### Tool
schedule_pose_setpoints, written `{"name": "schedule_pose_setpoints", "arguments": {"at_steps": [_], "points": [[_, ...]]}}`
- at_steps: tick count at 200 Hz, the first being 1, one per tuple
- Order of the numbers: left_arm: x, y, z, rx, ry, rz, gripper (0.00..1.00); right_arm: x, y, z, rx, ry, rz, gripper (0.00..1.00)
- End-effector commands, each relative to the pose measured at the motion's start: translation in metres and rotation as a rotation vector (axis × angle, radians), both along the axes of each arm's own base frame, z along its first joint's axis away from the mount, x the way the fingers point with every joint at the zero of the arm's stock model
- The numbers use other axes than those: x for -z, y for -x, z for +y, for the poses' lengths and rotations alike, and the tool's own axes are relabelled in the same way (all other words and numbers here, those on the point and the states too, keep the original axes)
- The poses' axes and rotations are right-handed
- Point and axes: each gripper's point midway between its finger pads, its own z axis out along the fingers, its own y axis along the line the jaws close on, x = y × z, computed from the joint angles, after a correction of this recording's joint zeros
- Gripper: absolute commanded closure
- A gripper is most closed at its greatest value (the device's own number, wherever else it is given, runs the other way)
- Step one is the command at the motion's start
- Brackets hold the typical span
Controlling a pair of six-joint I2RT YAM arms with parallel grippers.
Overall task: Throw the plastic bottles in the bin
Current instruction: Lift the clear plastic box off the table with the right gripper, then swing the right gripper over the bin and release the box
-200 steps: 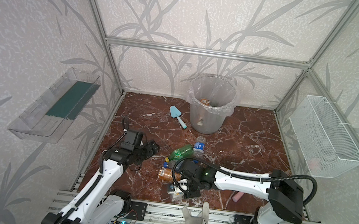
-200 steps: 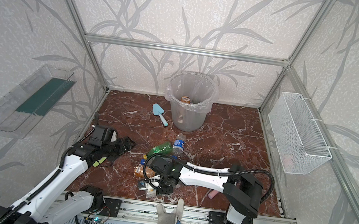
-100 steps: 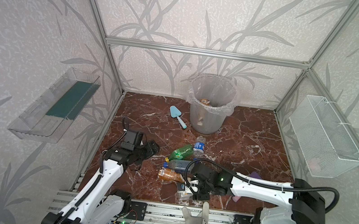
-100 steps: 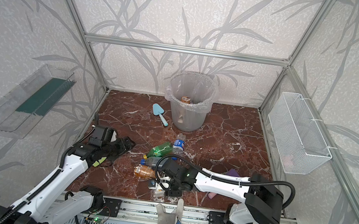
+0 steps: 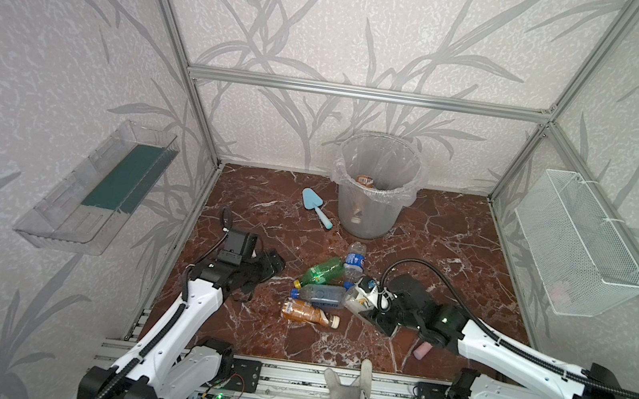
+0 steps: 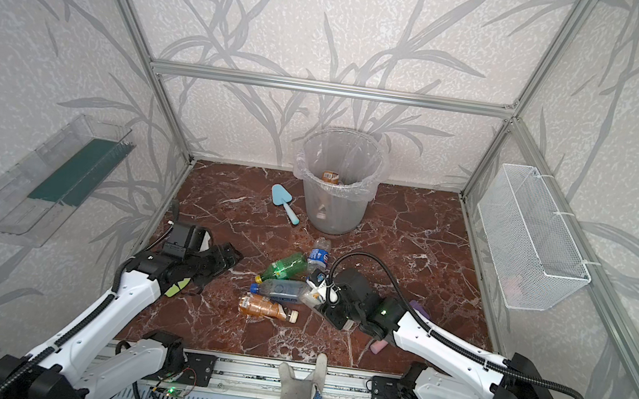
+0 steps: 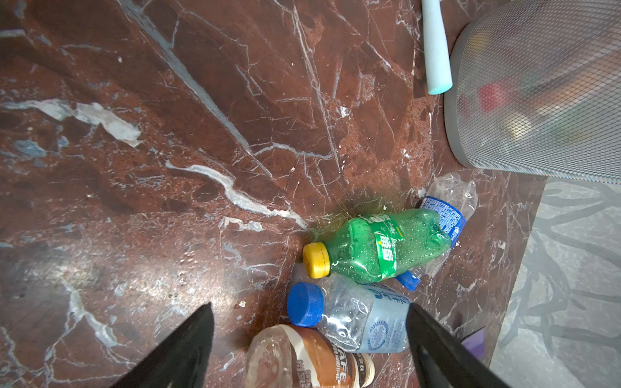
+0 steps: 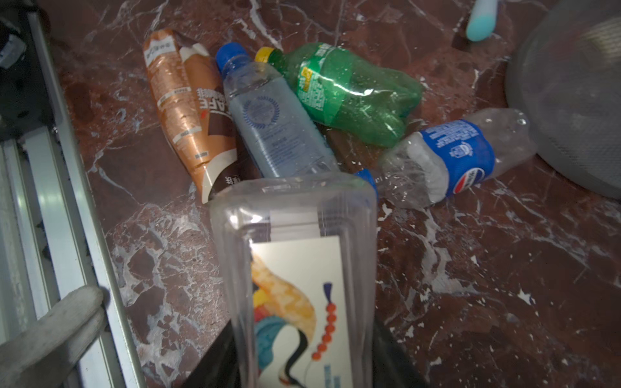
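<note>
Starting at the near rail: a grey work glove lies over the edge at centre. A small pink object lies on the marble floor just beside the right arm.

Right gripper: jaws clamped on either side of a clear square-sided bottle with a white illustrated label. This bottle sits at the right end of the loose group; whether it touches the floor cannot be told.

Four plastic bottles lie on their sides left of that grip, close together:
- brown-orange bottle, nearest;
- clear bottle with a blue cap, just beyond it;
- green bottle with a yellow cap, further out, its base against the next;
- crumpled clear bottle with a blue label, farthest.

Left gripper: jaws spread wide, holding nothing, above the floor left of the group.

A light-blue trowel lies flat just left of the bin.

The bin stands upright at far centre, lined with a clear bag, with a brown-labelled bottle inside.
</note>
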Motion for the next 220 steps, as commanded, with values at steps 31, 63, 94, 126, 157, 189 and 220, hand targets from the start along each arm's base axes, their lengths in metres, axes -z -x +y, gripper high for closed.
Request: {"name": "schedule_pose_setpoints", "arguments": {"at_steps": [31,63,94,126,157,189,220], "points": [[-0.004,-0.007,-0.002,0.003,0.015,-0.008,0.12,-0.039,-0.021,-0.028,0.342,-0.319,-0.045,0.67],[-0.007,-0.011,-0.005,0.01,0.019,-0.008,0.12,-0.089,-0.034,-0.047,0.439,-0.452,-0.137,0.67],[-0.018,-0.017,-0.007,0.01,0.031,-0.026,0.12,-0.212,-0.082,-0.054,0.469,-0.618,-0.313,0.67],[-0.042,-0.028,-0.01,0.018,0.038,-0.061,0.12,-0.368,-0.174,-0.057,0.522,-0.721,-0.467,0.46],[-0.059,-0.029,-0.006,0.01,0.019,-0.092,0.12,-0.365,-0.207,-0.045,0.543,-0.67,-0.379,0.09],[-0.056,-0.023,0.003,-0.02,-0.011,-0.112,0.12,-0.322,-0.184,-0.06,0.584,-0.626,-0.339,0.0],[-0.045,-0.018,0.004,-0.021,-0.013,-0.094,0.12,-0.269,-0.166,-0.072,0.608,-0.537,-0.275,0.01]]}}
